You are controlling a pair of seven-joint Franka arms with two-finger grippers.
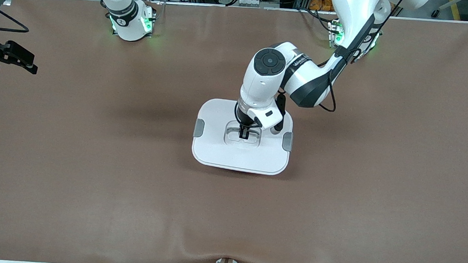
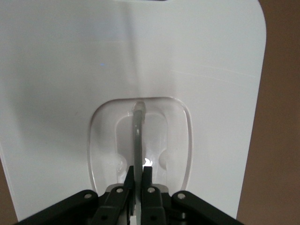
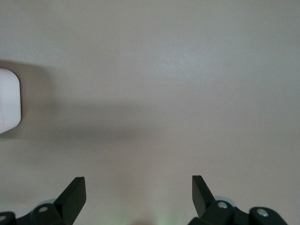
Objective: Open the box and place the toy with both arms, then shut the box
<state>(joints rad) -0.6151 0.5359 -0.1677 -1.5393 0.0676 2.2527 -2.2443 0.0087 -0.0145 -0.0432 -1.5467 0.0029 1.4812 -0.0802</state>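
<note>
My left gripper (image 2: 137,180) is down in the recess at the middle of the box's white lid (image 2: 65,70), and my jaws are pinched tight on the thin clear handle (image 2: 138,136) that stands upright on edge in that recess. The recess is a rounded, glossy hollow with two small dimples low in it, one on each side of the handle, and a bright glint right beside my fingertips (image 2: 147,176). Past the lid's rounded corner and along its edge I see the brown worktop (image 2: 281,117).
</note>
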